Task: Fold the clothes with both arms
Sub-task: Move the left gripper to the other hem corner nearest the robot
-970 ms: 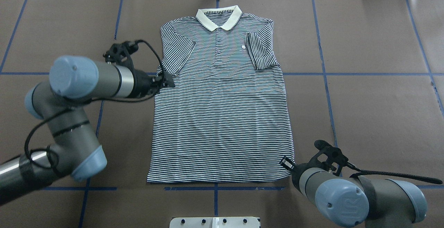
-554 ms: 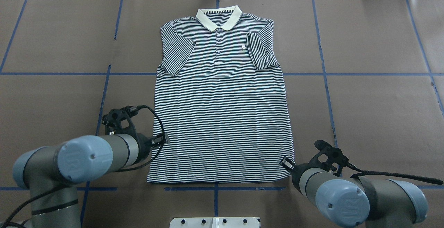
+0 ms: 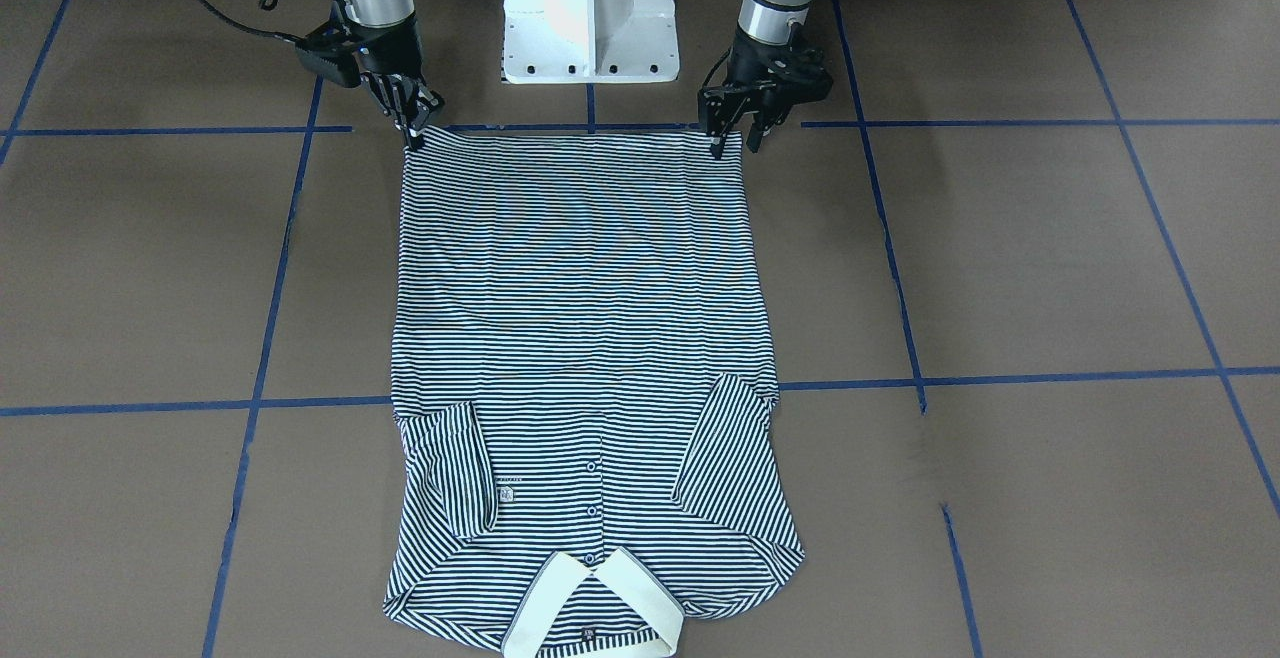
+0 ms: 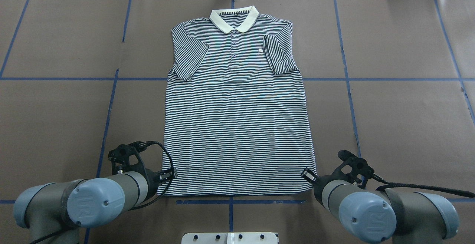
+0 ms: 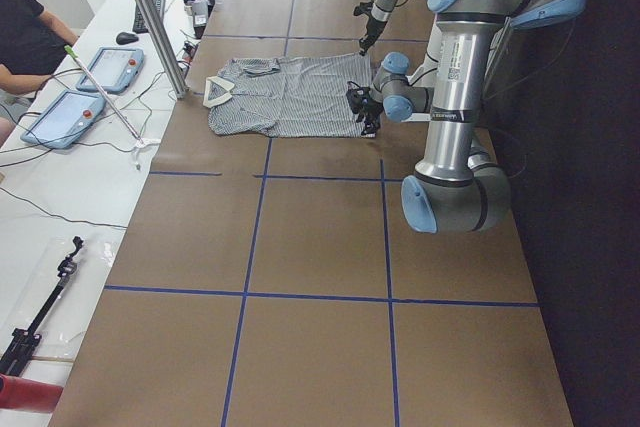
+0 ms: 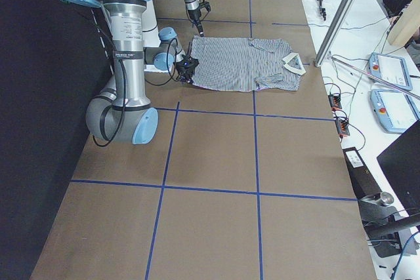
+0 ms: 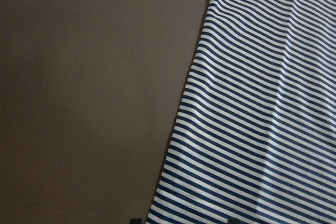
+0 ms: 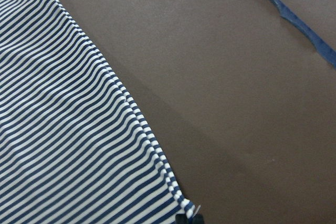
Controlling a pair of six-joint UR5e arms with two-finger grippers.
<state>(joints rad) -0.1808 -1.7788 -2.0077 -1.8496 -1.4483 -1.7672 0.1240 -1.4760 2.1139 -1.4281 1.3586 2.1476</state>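
Observation:
The striped polo shirt point(image 4: 237, 118) lies flat and face up on the brown table, its cream collar point(image 4: 233, 18) at the far side and both sleeves folded inward. My left gripper point(image 4: 169, 175) is open, its fingers astride the near left hem corner; in the front view it point(image 3: 733, 143) shows two spread fingers. My right gripper point(image 4: 306, 174) is shut on the near right hem corner, seen with its fingers together in the front view point(image 3: 413, 133). The wrist views show the striped fabric edges point(image 7: 262, 103) point(image 8: 63, 129).
The white pedestal base point(image 3: 590, 18) stands just behind the hem. Blue tape lines point(image 4: 349, 88) grid the brown table cover. A metal post point(image 5: 150, 17) and tablets point(image 5: 100, 67) are on the operators' bench beyond the collar side.
My left arm has swung from the shirt's left sleeve down along its left edge to the near hem corner. The right arm and the shirt have not moved.

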